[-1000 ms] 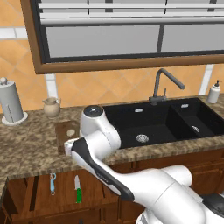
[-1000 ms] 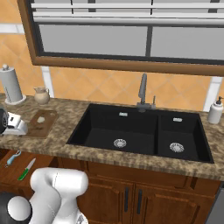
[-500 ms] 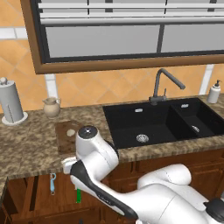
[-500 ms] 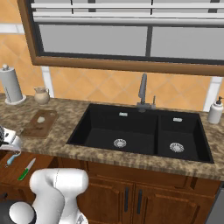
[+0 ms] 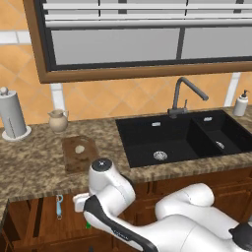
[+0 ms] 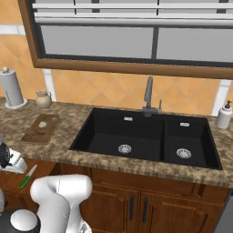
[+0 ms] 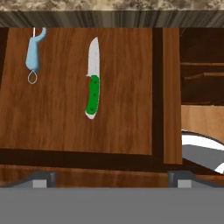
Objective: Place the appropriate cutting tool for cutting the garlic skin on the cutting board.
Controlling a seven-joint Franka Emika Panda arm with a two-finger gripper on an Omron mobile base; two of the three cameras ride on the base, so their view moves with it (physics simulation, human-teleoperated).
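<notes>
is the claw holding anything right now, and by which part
Nothing is held. The claw is open above the drawer, and the green-handled knife lies untouched on the drawer floor beside the blue peeler.

Glossy white shells all along this arm (image 5: 182, 221), fat rounded links like bent tubes, with a black band curving along the forearm's underside. A dark grey round cap tops the joint (image 5: 102, 165) nearest the counter. From the other side the links (image 6: 59, 195) are plain white too, with a grey disc (image 6: 20, 220) set into the low joint and a pale block beside a dark housing.
</notes>
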